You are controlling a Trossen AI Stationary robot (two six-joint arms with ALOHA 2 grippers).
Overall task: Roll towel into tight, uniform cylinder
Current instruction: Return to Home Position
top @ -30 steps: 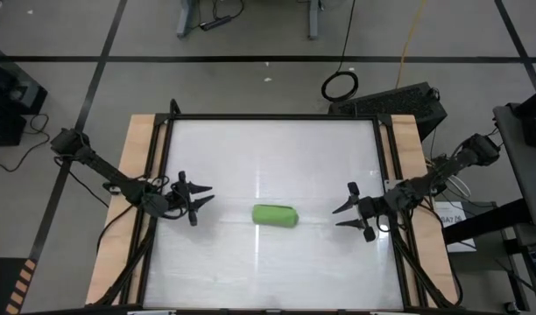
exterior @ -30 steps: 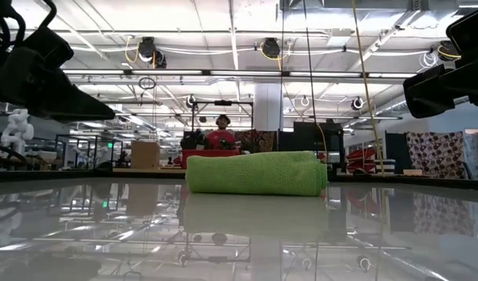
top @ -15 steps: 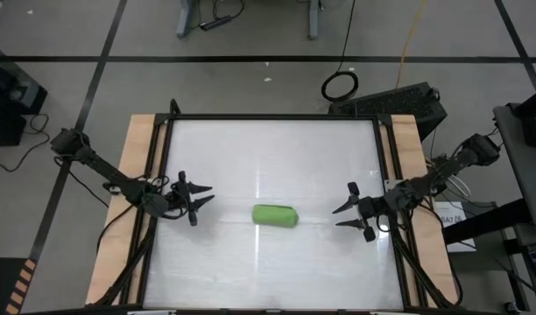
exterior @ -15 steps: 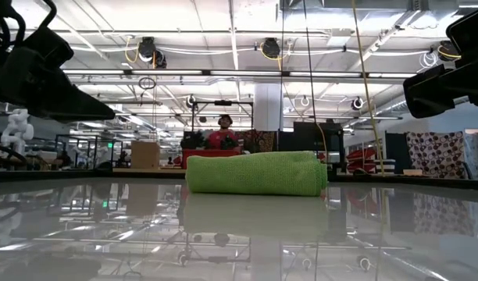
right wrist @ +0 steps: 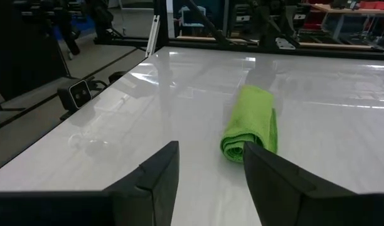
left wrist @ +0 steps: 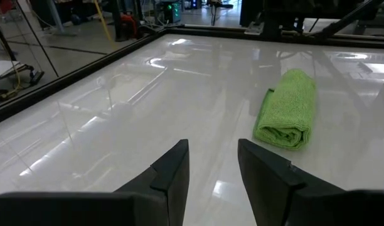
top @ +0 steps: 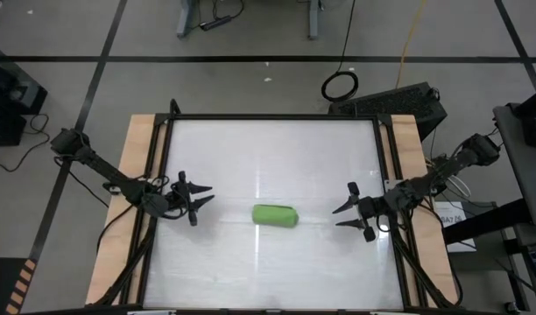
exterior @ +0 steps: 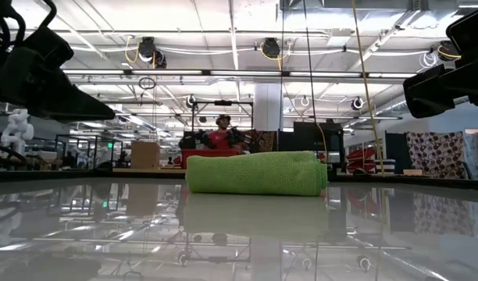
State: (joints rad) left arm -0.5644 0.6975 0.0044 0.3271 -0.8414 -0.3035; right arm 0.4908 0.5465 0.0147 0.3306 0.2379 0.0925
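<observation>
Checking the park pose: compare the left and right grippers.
The left gripper is left of the towel, pointing right; the right gripper is right of it, pointing left. The left sits off the towel's long axis; the right lines up with it. Both are open and empty.

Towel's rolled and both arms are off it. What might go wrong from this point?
1. Nothing holds the towel. The left gripper and right gripper stand open on either side, clear of it, so its outer layer may loosen.
2. In the right wrist view the roll's near end looks somewhat oval, with loose-looking layers. It may not pass as a tight, uniform cylinder.
</observation>
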